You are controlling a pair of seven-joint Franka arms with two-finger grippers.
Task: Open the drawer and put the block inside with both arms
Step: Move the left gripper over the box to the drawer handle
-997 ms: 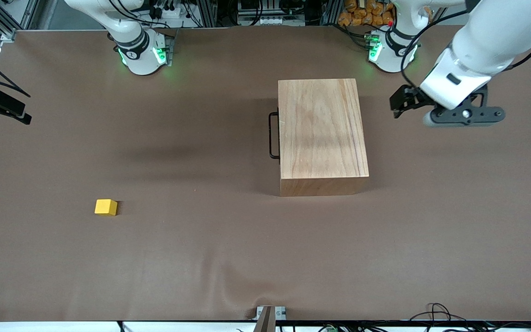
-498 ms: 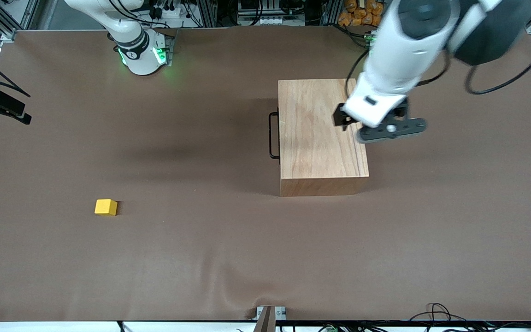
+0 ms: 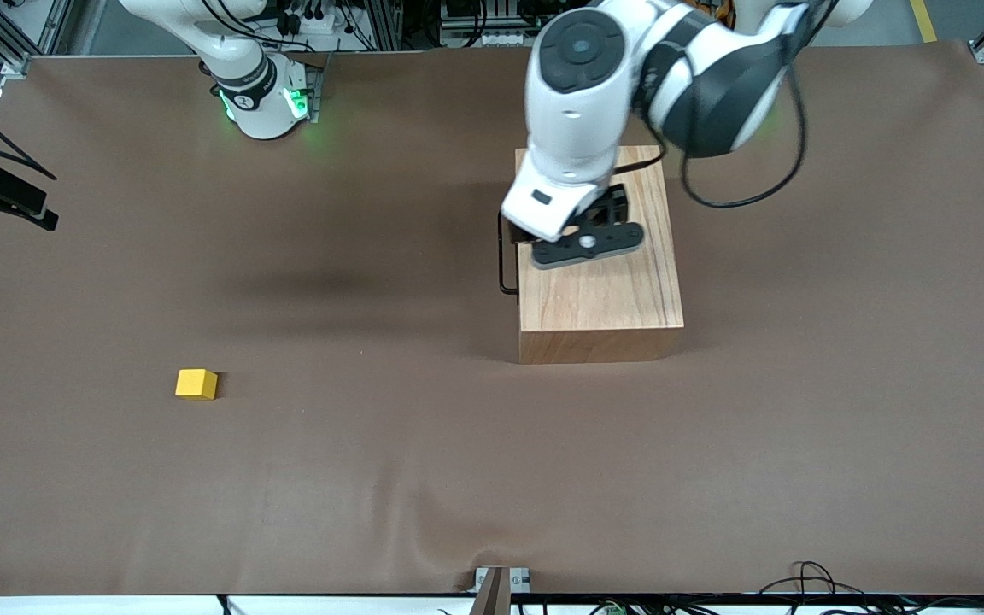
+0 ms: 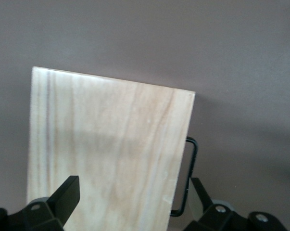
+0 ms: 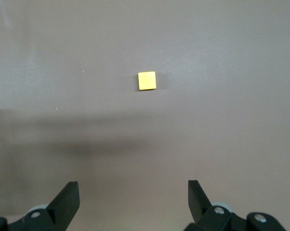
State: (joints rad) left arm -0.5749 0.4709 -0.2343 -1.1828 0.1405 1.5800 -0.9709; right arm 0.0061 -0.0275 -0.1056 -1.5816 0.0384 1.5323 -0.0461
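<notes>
Left jaws: left gripper (image 4: 132,192) spread wide, empty, over the wooden box (image 3: 599,256).
Handle (image 4: 187,178): thin, stiff wire, just beside one finger; grip mid-span.
Drawer: shut.
Block (image 5: 146,80): light, rigid, on bench (image 3: 372,478) below right gripper (image 5: 132,195), wide, empty.

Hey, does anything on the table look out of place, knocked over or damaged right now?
Nothing stands out. The wooden box sits square with its drawer shut, the block lies flat on the table, and the left gripper hangs open over the box by the handle.
</notes>
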